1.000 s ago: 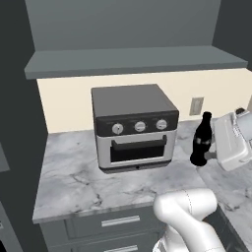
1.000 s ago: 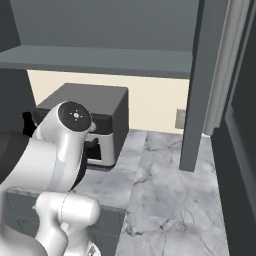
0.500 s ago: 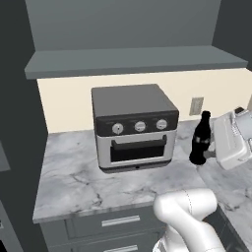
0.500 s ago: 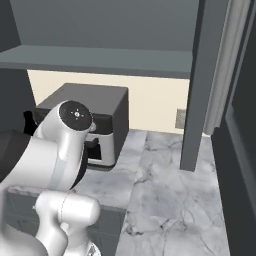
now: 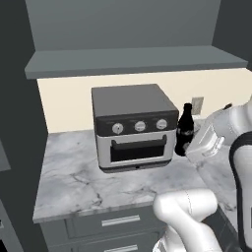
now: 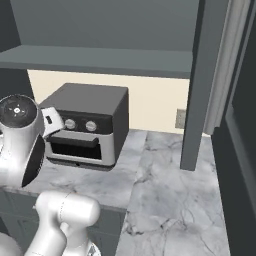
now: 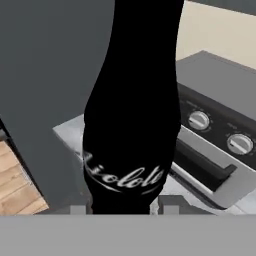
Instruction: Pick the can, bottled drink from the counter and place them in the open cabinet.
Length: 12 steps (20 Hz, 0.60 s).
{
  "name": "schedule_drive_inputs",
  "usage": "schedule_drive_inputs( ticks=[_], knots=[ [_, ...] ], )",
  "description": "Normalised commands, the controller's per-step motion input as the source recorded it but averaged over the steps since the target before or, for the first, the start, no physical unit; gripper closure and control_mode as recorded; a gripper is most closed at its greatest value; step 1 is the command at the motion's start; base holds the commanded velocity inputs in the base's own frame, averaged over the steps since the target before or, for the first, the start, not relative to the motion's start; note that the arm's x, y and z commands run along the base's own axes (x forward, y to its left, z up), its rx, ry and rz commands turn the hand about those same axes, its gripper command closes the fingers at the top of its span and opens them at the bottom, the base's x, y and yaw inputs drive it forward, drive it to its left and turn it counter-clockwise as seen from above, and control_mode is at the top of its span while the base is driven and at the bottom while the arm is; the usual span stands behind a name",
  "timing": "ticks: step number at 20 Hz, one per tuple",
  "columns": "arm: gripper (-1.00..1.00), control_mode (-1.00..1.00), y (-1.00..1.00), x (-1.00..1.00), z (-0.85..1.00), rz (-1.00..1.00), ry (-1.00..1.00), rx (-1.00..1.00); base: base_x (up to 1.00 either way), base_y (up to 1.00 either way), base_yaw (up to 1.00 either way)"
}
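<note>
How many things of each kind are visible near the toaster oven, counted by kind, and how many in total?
Bottled drink: 1, black, held upright in the gripper
Toaster oven: 1
Round knobs on the oven front: 3
Wall outlet: 1
Cabinet shelf above the oven: 1
Total: 7
</note>
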Motion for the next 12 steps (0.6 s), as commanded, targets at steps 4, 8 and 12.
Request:
schedule_drive_inputs(
  ticks=[4, 8, 12],
  knots=[
    [1.00, -1.00, 0.06, 0.39, 0.14, -0.38, 0.02, 0.00, 0.00, 0.00, 0.00],
    [1.00, -1.00, 0.15, 0.52, 0.36, -0.37, 0.03, 0.00, 0.00, 0.00, 0.00],
    [1.00, -1.00, 0.19, 0.32, 0.54, -0.40, 0.03, 0.00, 0.00, 0.00, 0.00]
  ],
)
